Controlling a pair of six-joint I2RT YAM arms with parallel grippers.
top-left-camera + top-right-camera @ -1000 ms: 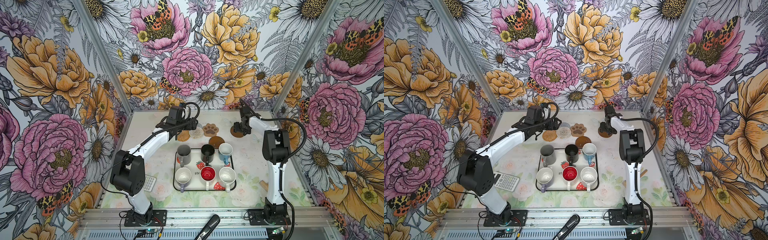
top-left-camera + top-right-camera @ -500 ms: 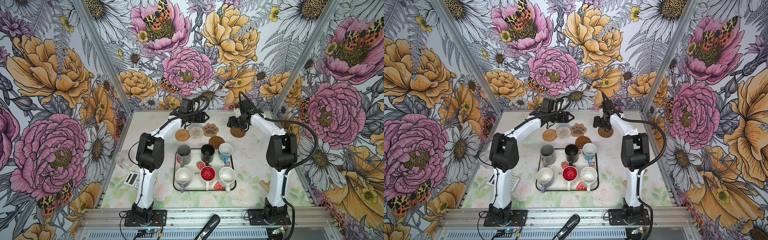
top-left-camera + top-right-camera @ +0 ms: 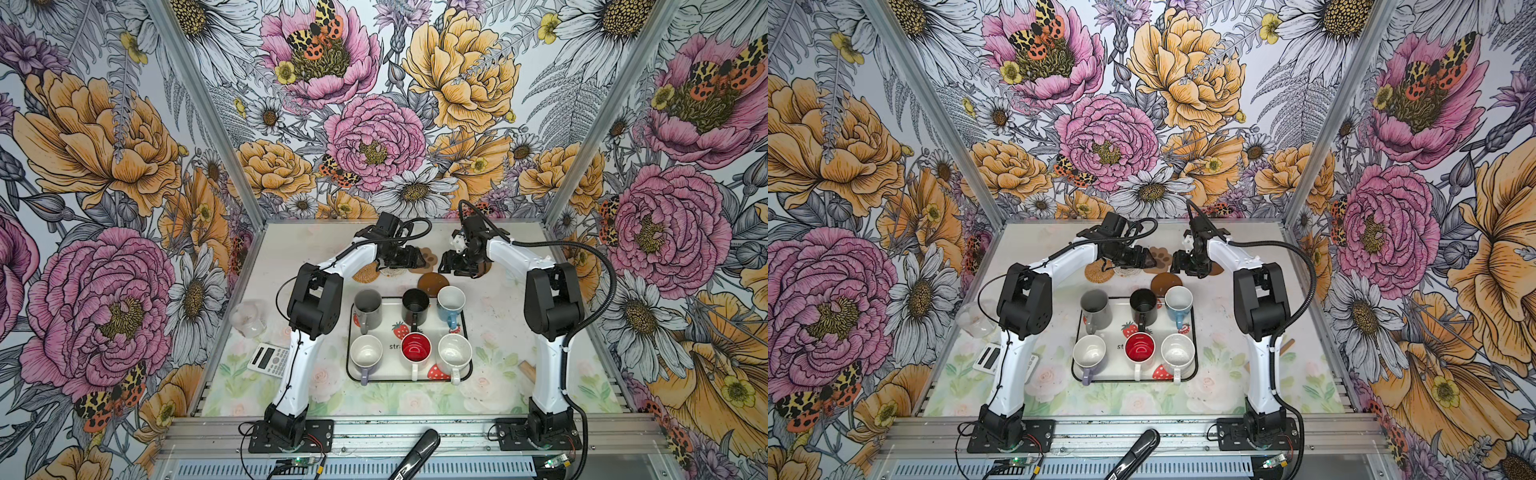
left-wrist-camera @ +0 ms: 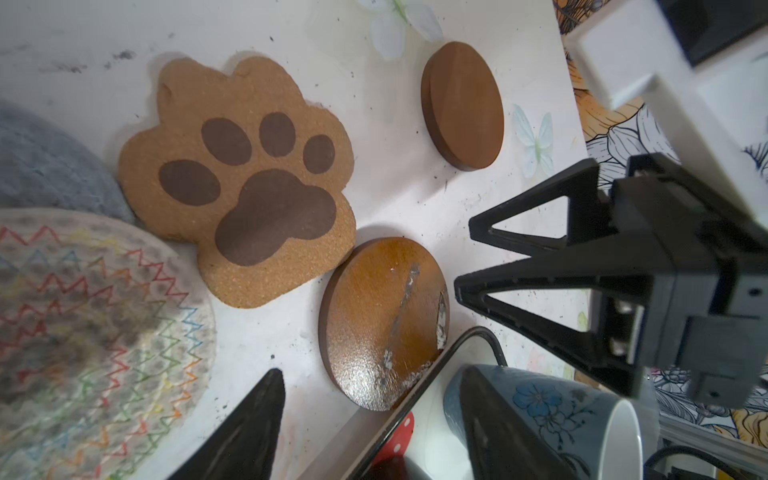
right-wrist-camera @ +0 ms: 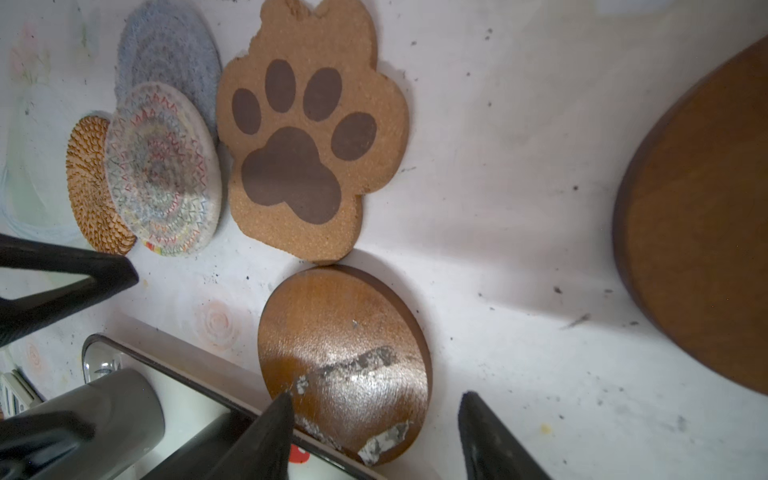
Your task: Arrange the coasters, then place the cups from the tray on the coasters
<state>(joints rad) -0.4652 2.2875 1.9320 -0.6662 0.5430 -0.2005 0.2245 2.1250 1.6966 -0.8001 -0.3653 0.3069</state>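
The coasters lie at the back of the table: tan rattan (image 5: 89, 187), zigzag-stitched round (image 5: 162, 166) overlapping it, grey-blue woven (image 5: 166, 45), paw-shaped (image 3: 430, 259), a scuffed brown disc (image 3: 433, 284) against the tray (image 3: 432, 330), and a second brown disc (image 5: 698, 216). Six cups stand on the tray, among them grey (image 3: 368, 305), black (image 3: 415, 303) and light blue (image 3: 451, 301). My left gripper (image 4: 374, 415) hovers open over the scuffed disc and the tray corner. Facing it, my right gripper (image 5: 376, 415) is open over the same disc. Neither holds anything.
A clear glass beaker (image 3: 249, 320) and a calculator (image 3: 268, 359) sit left of the left arm. A small wooden piece (image 3: 525, 368) lies by the right arm. A black handle (image 3: 415, 457) rests on the front rail.
The left arm has swung in and its gripper has moved right, past the rattan coaster to the paw coaster. The right gripper has shifted left off the far disc.
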